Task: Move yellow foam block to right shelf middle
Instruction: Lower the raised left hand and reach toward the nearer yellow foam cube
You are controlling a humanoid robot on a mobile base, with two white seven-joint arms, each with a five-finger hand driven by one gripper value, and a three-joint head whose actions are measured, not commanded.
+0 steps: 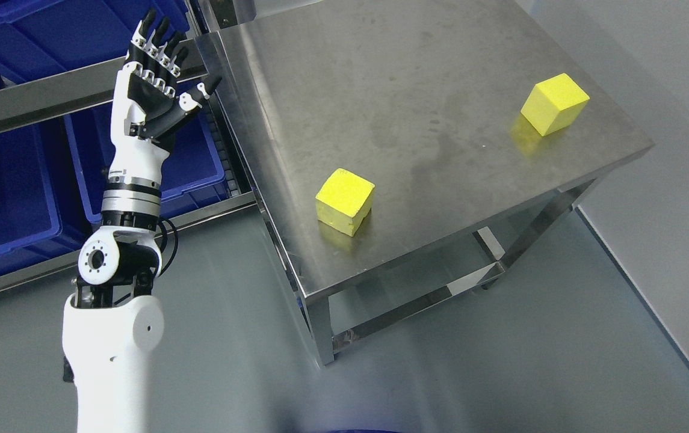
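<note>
Steel worktable [416,114] holds two yellow foam cubes; nearer yellow foam cube [345,201] looks light, squishy, grippy: pinch opposite flat sides. Left hand [154,90] raised, fingers spread, empty.

White left arm [112,337], blk/white hand [154,90], silver wrist ring.

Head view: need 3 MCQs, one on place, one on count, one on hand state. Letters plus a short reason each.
1. Where is the far yellow foam block?
A. near the steel table's right edge
B. in a blue bin
C. on the floor

2. How many yellow blocks are on the table?
A. one
B. two
C. three

3. The left hand is:
A. shut on a block
B. open, holding nothing
C. resting flat on the table

Answers:
1 A, it sits on the tabletop by the right edge.
2 B, the near yellow foam block is the second.
3 B, fingers spread, raised left of the table before the blue bins.
</note>
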